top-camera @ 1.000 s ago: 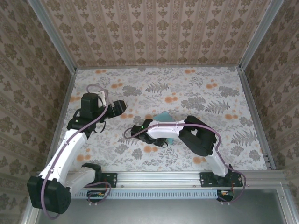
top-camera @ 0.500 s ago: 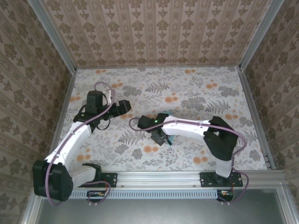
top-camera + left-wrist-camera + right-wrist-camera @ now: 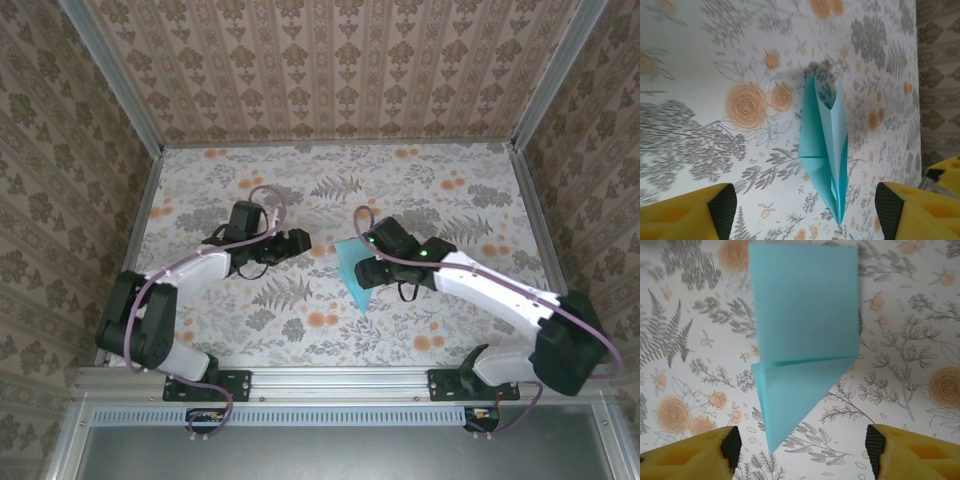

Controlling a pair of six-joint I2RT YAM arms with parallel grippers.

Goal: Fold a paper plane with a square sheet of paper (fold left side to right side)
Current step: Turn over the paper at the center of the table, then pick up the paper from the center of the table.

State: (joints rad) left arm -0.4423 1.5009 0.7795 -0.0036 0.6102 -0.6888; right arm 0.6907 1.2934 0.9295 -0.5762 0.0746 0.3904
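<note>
Near the paper plane (image 3: 352, 272), jaws wide, empty

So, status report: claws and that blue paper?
Left claw open, right claw open, both empty. Light-blue folded paper dart lying on the flowered table, between them. Nothing on top of it.

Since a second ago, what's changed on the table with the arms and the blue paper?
The right gripper opened and drew back rightward off the paper plane, uncovering it. The left gripper, open, swung right toward it. The plane stayed put on the table.
</note>
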